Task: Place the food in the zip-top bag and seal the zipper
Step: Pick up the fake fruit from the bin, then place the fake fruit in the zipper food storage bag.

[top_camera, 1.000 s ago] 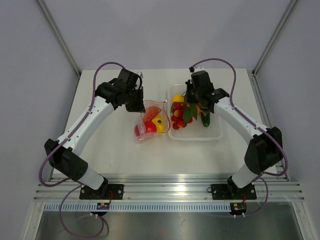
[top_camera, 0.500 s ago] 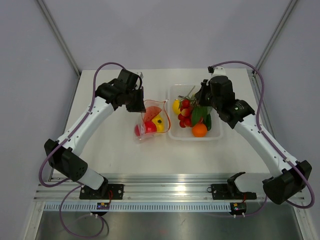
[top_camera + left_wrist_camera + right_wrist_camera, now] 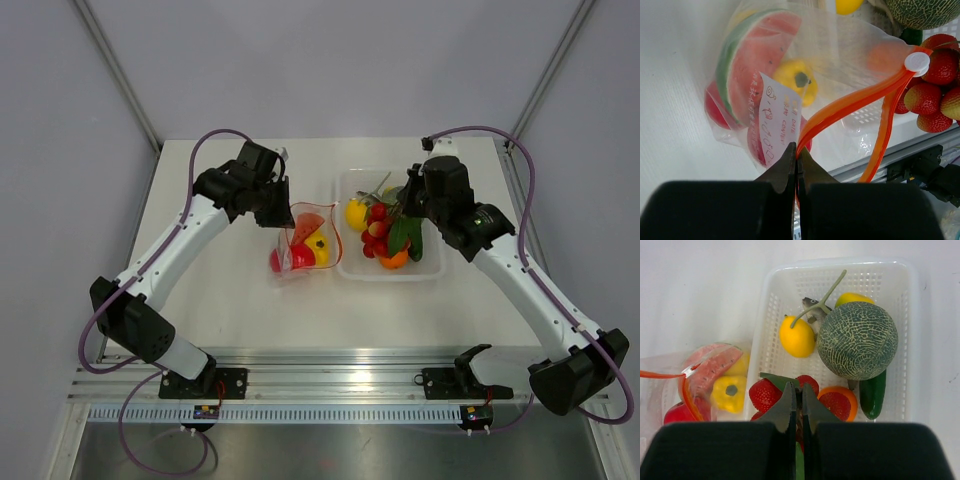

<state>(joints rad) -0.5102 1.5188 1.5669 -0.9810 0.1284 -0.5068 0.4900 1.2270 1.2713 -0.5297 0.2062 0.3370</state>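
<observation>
Now | left gripper [image 3: 796, 150] pinches zipper [image 3: 850, 102] | right gripper [image 3: 795, 390] grips strawberries [image 3: 764, 395] over tray [image 3: 766, 315]

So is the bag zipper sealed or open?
Open: the zipper splits into two orange strips below the white slider.

I am working over a white table [image 3: 230, 305] with a plain matte surface. Two items rest directly on it, both around the middle. The clear zip-top bag [image 3: 298, 250] sits left of centre. A white perforated tray [image 3: 425, 272] sits just beside it on the right, its long sides running near to far.
</observation>
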